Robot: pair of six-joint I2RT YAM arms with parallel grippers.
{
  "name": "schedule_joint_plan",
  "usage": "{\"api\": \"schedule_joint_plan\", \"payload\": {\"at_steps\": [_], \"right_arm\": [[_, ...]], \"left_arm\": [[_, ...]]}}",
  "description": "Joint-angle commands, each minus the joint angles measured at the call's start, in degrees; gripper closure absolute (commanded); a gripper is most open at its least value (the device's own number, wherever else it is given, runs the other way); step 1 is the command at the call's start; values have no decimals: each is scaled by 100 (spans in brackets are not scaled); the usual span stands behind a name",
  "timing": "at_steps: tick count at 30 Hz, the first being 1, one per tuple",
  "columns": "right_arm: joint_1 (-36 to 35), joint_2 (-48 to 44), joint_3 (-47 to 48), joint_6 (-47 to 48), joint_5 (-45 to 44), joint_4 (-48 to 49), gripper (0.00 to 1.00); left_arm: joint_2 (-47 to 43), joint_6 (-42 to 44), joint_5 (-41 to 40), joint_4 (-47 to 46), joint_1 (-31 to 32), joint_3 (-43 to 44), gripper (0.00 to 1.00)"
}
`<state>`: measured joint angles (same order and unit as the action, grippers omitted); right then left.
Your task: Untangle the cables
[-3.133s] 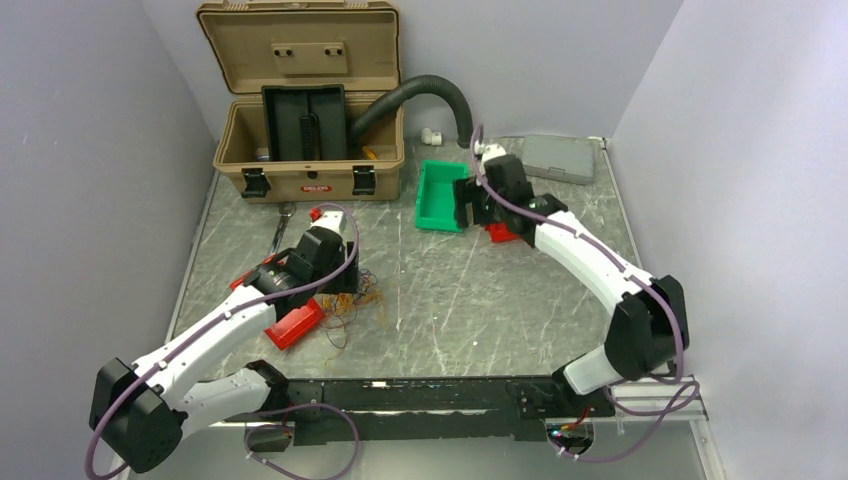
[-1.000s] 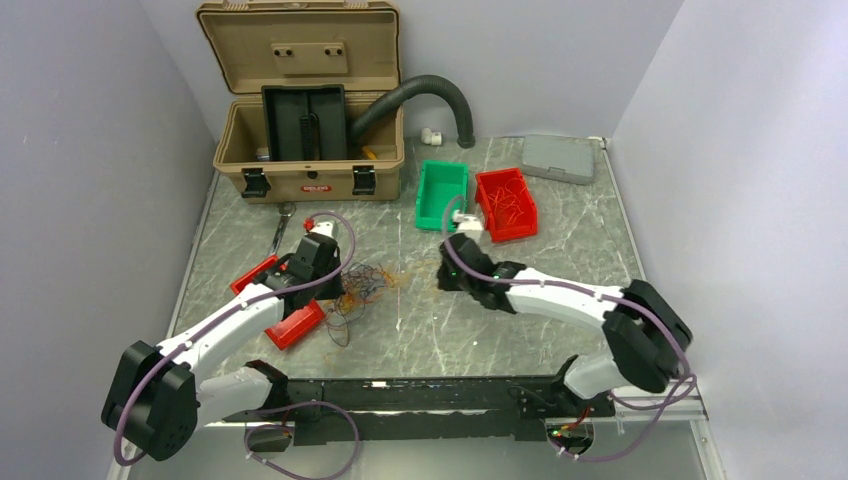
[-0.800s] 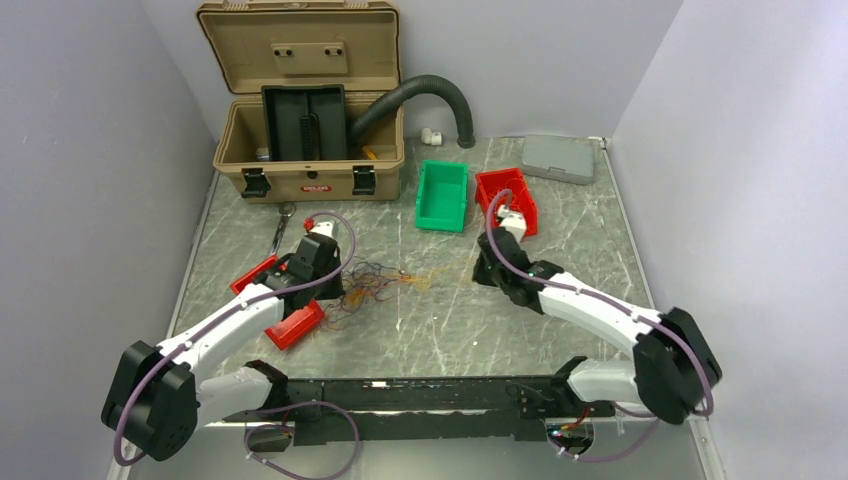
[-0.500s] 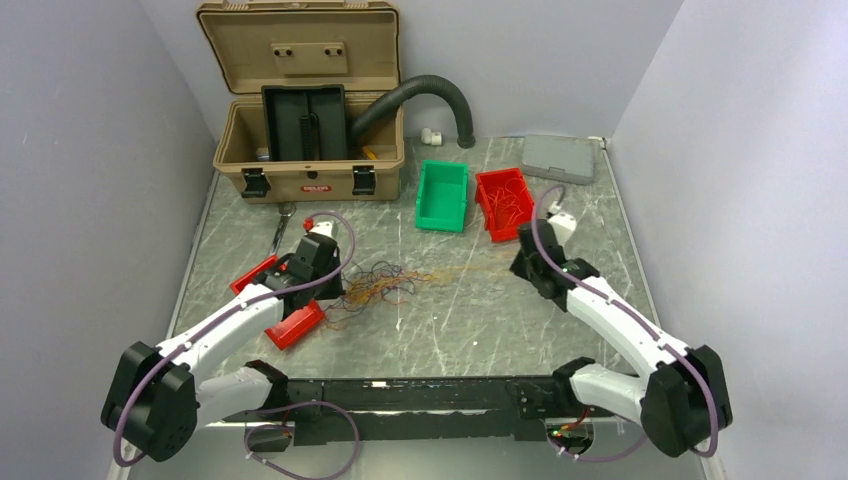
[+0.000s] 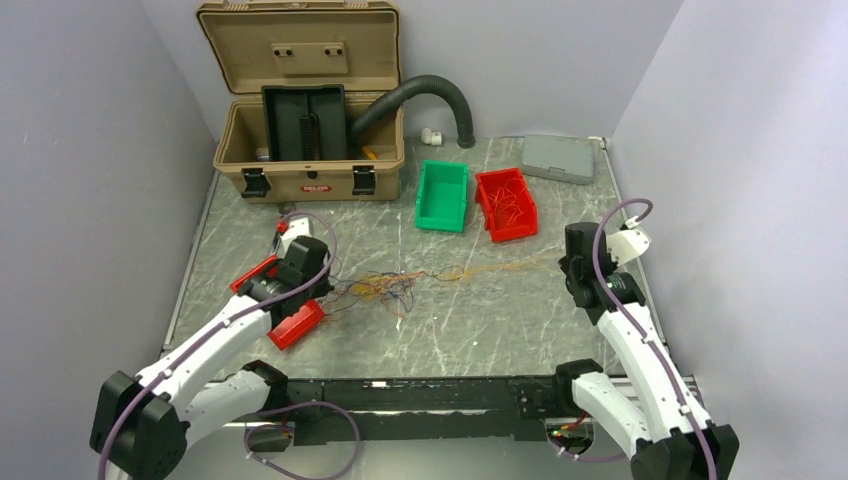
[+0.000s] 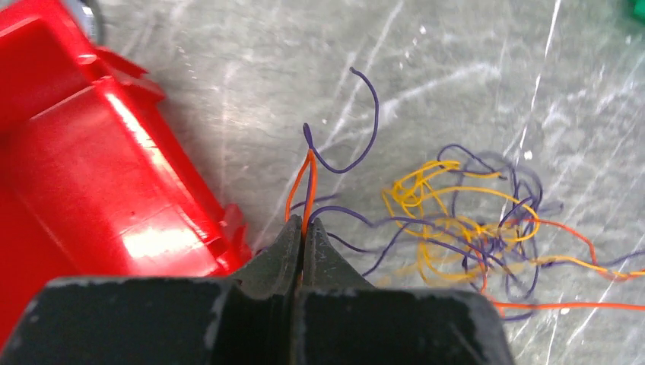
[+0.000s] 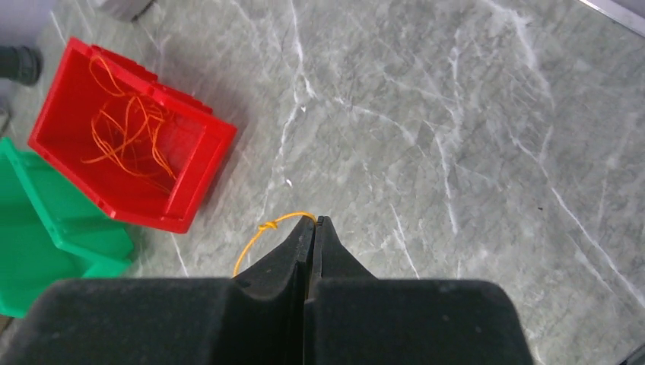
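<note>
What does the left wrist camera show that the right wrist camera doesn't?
Left wrist only: the tangle of thin yellow, purple and orange cables beside a red plastic tray. Right wrist only: an open red bin holding orange strands, and a green bin. Both: grey marbled table and a shut gripper pinching a thin orange wire: left gripper, right gripper.

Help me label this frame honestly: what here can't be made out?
- Top view: the orange wire from the cables to the right gripper is too thin to trace into the tangle.
- Right wrist: the gripper's own fingers hide the wire's lower run.
- Left wrist: the left gripper covers the pinched strands' ends; the red plastic piece is cut off by the frame edge.
</note>
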<state>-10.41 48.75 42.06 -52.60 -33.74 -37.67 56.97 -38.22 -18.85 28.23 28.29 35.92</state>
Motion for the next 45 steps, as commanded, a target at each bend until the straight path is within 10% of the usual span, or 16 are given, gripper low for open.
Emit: {"api": "schedule_joint_plan", "payload": {"at_steps": [1,12,19,30,32,45], "right_arm": [[75,-341,115,-472,-508,-299,100],[72,-573,-90,1108,882,690,100],[68,-667,-45,1856,2459,1181,100],[73,-600,1339,2472,4630,902,100],[61,-551,1589,2505,4842,797,100],[71,-488,2216,2562,5279,545,100]], "left_arm": [[-380,-478,-950,416,-46,231,100],[-262,735,234,-334,56,419,100],[-244,1095,587,-1086,779,361,82],[265,1682,1806,-2414,1297,287,27],[266,1634,1979,-2652,1321,245,2],[171,2419,3051,-4243,1480,-131,1]]}}
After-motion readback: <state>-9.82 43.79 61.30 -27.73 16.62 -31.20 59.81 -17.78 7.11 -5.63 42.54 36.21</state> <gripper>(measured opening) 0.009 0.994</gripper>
